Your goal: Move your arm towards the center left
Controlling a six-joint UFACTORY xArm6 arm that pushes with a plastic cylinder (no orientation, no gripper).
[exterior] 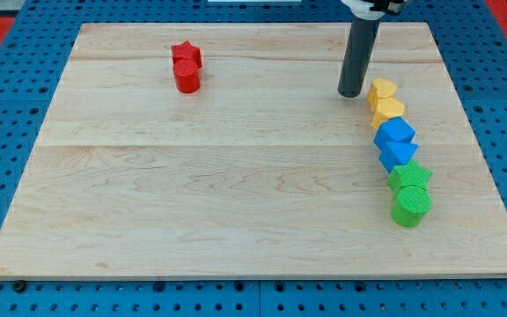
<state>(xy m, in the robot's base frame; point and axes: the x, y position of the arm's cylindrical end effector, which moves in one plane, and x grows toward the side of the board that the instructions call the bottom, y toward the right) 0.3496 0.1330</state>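
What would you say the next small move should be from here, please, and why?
Probably slide my tip toward the view's left and slightly down. It stands at upper right, just left of the yellow blocks; the centre left is far off, and that path passes below the red blocks.

Red star [186,54] touching red cylinder [187,78] — yellow, blue, green blocks chained down the right.

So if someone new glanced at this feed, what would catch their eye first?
Probably the curved line of six blocks on the view's right: two yellow blocks, two blue blocks, then a green star and green cylinder. My tip sits just left of its top end. A red star and red cylinder stand upper left.
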